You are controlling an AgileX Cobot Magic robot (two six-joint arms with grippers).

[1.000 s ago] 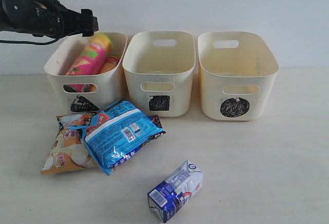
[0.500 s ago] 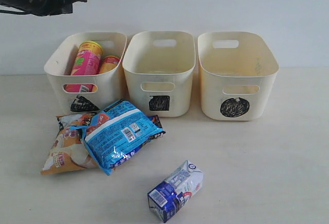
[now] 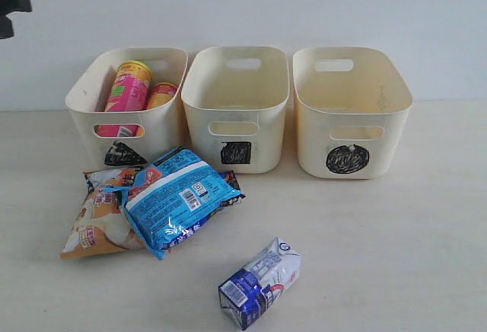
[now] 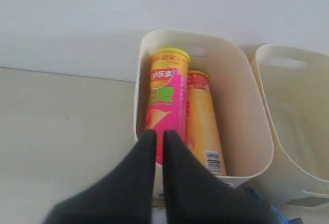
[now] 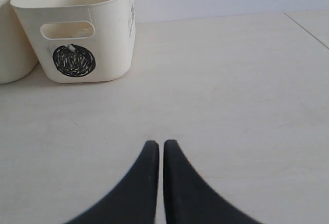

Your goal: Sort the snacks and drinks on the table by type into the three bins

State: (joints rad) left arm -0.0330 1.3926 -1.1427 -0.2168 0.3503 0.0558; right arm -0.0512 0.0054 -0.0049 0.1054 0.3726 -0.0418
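The pink chip tube [image 3: 129, 92] and the yellow chip tube [image 3: 160, 94] lean inside the triangle bin [image 3: 163, 130]. In the left wrist view my left gripper [image 4: 159, 134] is shut and empty, raised in front of that bin, looking down on the pink tube [image 4: 167, 95] and the yellow tube [image 4: 201, 118]. The blue packet [image 3: 175, 199] lies across the orange-and-white packet [image 3: 99, 221] on the table [image 3: 380, 233]. A blue-and-white carton [image 3: 261, 282] lies near the front. My right gripper [image 5: 157, 144] is shut over bare table.
The square bin [image 3: 262, 130] and the circle bin [image 3: 388, 130] stand in a row to the right of the triangle bin, with nothing showing inside. The circle bin [image 5: 110, 54] is ahead of my right gripper. Only a black end of the left arm [image 3: 11, 3] shows at the exterior view's top left.
My left arm has drawn back up and to the left, away from the triangle bin. The pink tube has left the gripper and settled into the bin beside the yellow one.
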